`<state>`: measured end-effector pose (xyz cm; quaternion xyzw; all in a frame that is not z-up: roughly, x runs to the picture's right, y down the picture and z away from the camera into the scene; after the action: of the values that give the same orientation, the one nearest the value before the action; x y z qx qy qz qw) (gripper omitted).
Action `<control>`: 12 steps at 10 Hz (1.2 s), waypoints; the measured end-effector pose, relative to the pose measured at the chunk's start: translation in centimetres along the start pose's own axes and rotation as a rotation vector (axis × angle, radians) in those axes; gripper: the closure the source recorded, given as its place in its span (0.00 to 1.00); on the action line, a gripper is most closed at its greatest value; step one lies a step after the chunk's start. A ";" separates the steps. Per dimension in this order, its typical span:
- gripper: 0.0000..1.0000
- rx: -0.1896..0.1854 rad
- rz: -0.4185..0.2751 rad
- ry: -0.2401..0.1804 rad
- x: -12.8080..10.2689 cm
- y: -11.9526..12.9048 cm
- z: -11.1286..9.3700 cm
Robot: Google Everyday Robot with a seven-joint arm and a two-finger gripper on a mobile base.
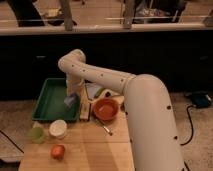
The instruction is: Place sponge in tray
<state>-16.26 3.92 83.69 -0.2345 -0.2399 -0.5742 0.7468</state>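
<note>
The green tray (47, 102) sits at the table's back left. My white arm reaches over from the right and bends down at the tray's right side. The gripper (71, 96) hangs there, shut on the light-blue sponge (69, 101), which is just above the tray's right part, inside the rim.
An orange bowl (106, 109) stands right of the tray, with a utensil (106, 129) in front of it. A white cup (58, 128), a green cup (36, 134) and an orange fruit (58, 151) sit near the wooden table's front left. A cable (192, 127) lies on the floor at right.
</note>
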 end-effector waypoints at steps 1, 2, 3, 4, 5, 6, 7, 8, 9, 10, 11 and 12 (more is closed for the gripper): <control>0.98 0.001 -0.007 0.000 0.2 -0.2 0.2; 0.98 0.001 -0.015 0.002 0.8 -0.3 0.4; 0.98 0.002 -0.022 0.003 1.1 -0.3 0.5; 0.98 0.001 -0.030 0.001 1.2 -0.5 0.7; 0.98 0.005 -0.042 0.000 1.6 -0.9 1.0; 0.98 0.007 -0.046 0.000 1.8 -1.2 1.2; 0.98 0.010 -0.053 0.000 2.1 -1.4 1.3; 0.98 0.013 -0.058 -0.002 2.3 -1.6 1.5; 0.98 0.015 -0.059 -0.003 2.6 -1.7 1.6; 0.98 0.017 -0.061 -0.004 2.7 -1.7 1.7; 0.98 0.017 -0.065 -0.006 2.7 -1.9 1.9; 0.98 0.022 -0.067 -0.005 2.7 -2.2 1.9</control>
<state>-17.92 2.62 87.05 -0.2197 -0.2560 -0.5956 0.7290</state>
